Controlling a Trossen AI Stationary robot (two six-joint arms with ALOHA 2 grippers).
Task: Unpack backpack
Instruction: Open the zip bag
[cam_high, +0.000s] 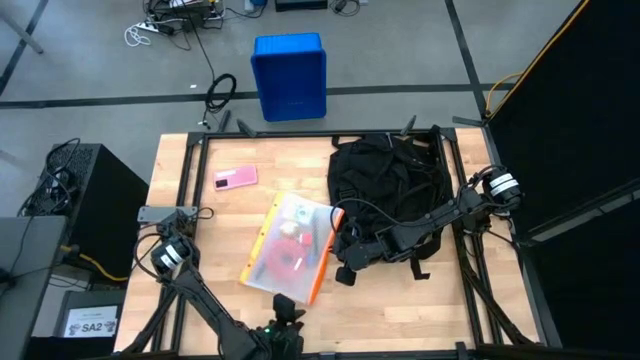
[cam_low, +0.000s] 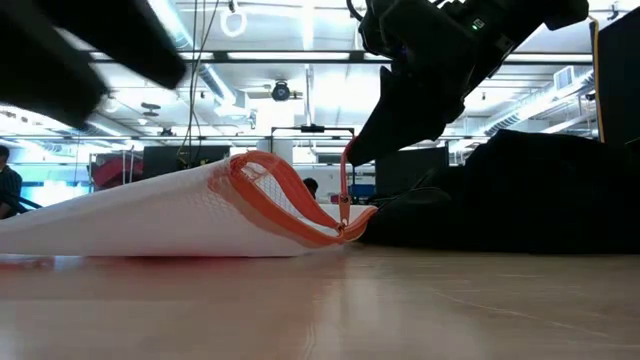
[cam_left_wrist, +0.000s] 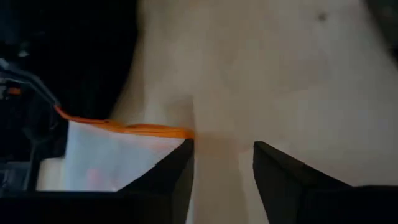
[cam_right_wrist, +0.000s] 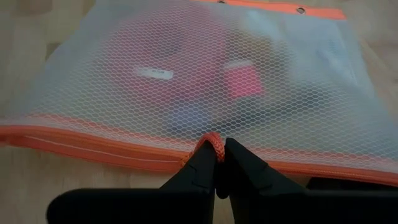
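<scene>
Right jaws pinch mesh pouch's orange loop; left jaws part-open, empty.

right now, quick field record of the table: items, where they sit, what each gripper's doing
backpack: far right part of table, lying flat
mesh pouch: mid-table beside the backpack, orange trim, red items inside
pink item: left of the pouch, lying apart
right gripper: shut on the pouch's orange loop
left gripper: near edge of table, by the pouch's corner, holding nothing

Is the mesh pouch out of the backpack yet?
Out: the mesh pouch lies flat on the table beside the backpack, its loop pinched by the right gripper.
</scene>
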